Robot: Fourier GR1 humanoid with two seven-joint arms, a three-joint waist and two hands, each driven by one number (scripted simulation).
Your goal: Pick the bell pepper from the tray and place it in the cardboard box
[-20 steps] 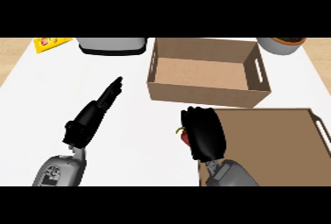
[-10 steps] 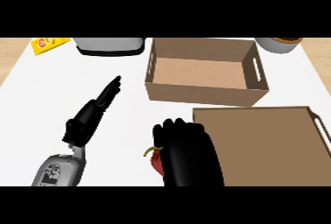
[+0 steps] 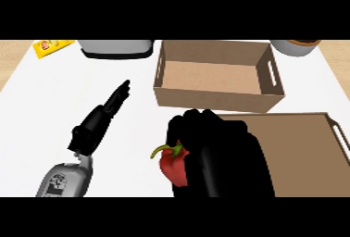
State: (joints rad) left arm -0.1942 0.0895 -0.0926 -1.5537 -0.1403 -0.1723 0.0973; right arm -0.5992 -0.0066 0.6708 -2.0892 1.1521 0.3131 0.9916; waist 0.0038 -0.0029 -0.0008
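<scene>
The right hand (image 3: pixel 219 155) curls around the red bell pepper (image 3: pixel 175 167), stem pointing left, holding it above the white surface (image 3: pixel 48 115) just left of the tray (image 3: pixel 294 134). The cardboard box (image 3: pixel 217 76) sits directly ahead of this hand, open-topped. The left hand (image 3: pixel 103 118) rests farther left, fingers straight.

The right hand (image 3: pixel 222 155) hides most of the red bell pepper (image 3: pixel 173 167) and the tray's (image 3: pixel 308 139) left end.

White worktop (image 3: pixel 54 106): cardboard box (image 3: pixel 217 74) near far edge, brown tray (image 3: pixel 294 143) at right edge, grey appliance (image 3: pixel 116 47) + yellow packet (image 3: pixel 51 46) far-left corner, pot (image 3: pixel 295 46) far-right.
</scene>
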